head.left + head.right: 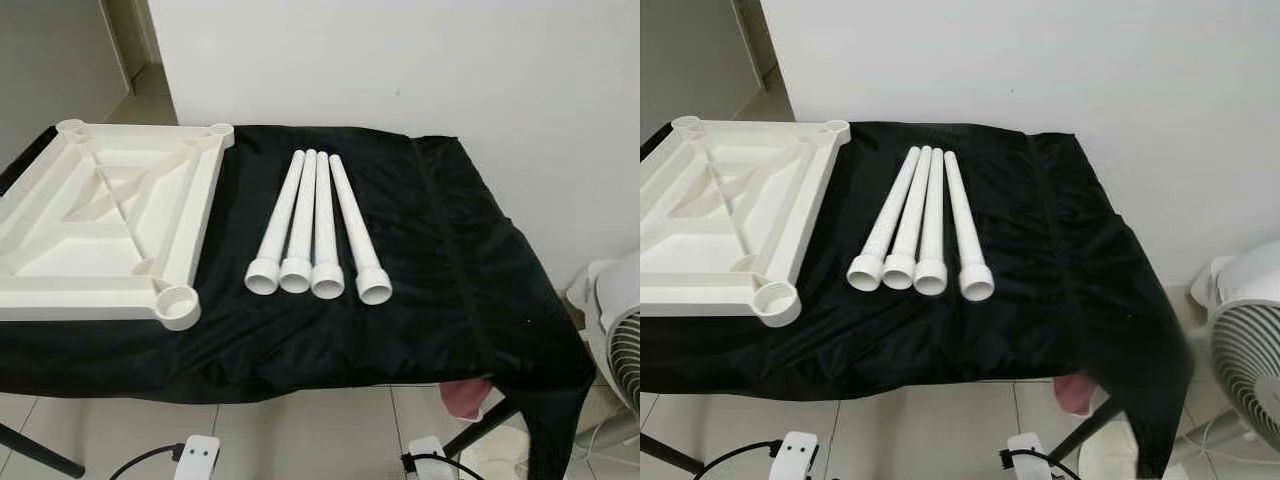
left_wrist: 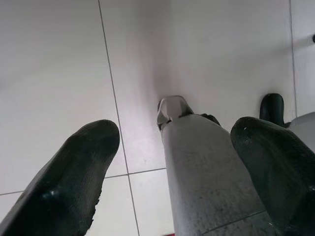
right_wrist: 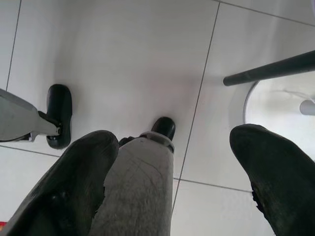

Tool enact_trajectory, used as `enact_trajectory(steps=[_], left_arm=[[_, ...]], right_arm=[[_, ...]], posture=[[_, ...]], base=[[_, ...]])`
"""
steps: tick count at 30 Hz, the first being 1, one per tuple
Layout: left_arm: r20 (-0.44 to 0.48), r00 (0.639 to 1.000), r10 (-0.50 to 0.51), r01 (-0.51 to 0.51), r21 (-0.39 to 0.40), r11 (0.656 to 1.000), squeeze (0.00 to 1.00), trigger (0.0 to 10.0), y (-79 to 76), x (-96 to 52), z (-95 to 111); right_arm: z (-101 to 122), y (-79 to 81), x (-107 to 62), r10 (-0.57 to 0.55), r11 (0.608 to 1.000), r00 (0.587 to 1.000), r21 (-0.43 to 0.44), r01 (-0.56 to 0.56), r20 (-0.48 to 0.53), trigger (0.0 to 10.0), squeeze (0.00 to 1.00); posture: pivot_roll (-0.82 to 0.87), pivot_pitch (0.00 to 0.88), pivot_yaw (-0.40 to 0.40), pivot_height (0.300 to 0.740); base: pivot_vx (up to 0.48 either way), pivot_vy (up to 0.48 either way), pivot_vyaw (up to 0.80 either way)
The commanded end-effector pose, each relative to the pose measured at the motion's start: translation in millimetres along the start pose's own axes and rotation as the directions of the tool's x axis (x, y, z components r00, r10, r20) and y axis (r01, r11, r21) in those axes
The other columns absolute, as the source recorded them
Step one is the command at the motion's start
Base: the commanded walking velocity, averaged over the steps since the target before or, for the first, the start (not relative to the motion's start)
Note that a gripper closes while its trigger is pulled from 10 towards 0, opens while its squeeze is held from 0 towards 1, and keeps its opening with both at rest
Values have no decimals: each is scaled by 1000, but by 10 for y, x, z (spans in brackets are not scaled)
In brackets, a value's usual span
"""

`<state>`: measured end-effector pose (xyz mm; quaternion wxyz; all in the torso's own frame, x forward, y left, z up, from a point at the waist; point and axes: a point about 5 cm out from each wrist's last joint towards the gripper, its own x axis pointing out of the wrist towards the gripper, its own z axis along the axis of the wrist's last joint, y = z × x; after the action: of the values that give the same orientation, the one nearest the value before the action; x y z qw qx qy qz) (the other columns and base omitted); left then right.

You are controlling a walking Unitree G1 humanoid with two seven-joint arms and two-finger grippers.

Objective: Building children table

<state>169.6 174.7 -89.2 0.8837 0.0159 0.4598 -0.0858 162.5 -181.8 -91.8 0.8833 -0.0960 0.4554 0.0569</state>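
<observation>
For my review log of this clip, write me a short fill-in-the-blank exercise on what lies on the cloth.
1. The white legs number ____.
2. The table top lies to the legs' ____, by the robot's sides.
3. The cloth under them is ____ in colour.
4. Both grippers, left gripper and right gripper, are ____.

Missing words: four; left; black; open

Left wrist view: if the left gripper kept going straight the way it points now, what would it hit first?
Probably the robot's own grey leg, which rises between the open jaws of the left gripper. Past it lies the white tiled floor. Depth is unclear, so the gripper might slide past the leg and reach the tiles.
</observation>
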Motion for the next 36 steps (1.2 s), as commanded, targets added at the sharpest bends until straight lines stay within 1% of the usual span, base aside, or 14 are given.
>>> enact_trajectory(steps=[1, 15, 29, 33, 36], left_arm=[[-22, 996, 84, -84, 1, 996, 0, 10000, 27, -7, -49], [-24, 996, 84, -83, 2, 997, 0, 10000, 17, -4, -49], [-22, 996, 83, -83, 8, 997, 0, 10000, 20, -1, -36], [-23, 996, 86, -86, 7, 996, 0, 10000, 25, -2, -36], [-22, 996, 90, -90, 10, 996, 0, 10000, 30, -2, -34]], right_arm=[[-58, 1, -11, -3, 1000, 1000, -1, 3, -27, 10000, 0], [-103, -3, -21, -17, 999, 999, 29, 19, -42, 10000, 0], [-92, -21, -19, -27, 999, 999, 36, 28, -37, 10000, 0], [-86, -20, -18, -27, 999, 999, 37, 28, -35, 10000, 0], [-80, -18, -16, -26, 999, 999, 37, 28, -34, 10000, 0]], posture=[[-34, 0, -5, 740], [-33, 0, 3, 740], [-35, 0, 3, 740], [-33, 0, 3, 740], [-30, 0, 5, 740]], base=[[0, 330, 0], [0, 329, 0], [0, 331, 0], [0, 296, 0], [0, 0, 0]])
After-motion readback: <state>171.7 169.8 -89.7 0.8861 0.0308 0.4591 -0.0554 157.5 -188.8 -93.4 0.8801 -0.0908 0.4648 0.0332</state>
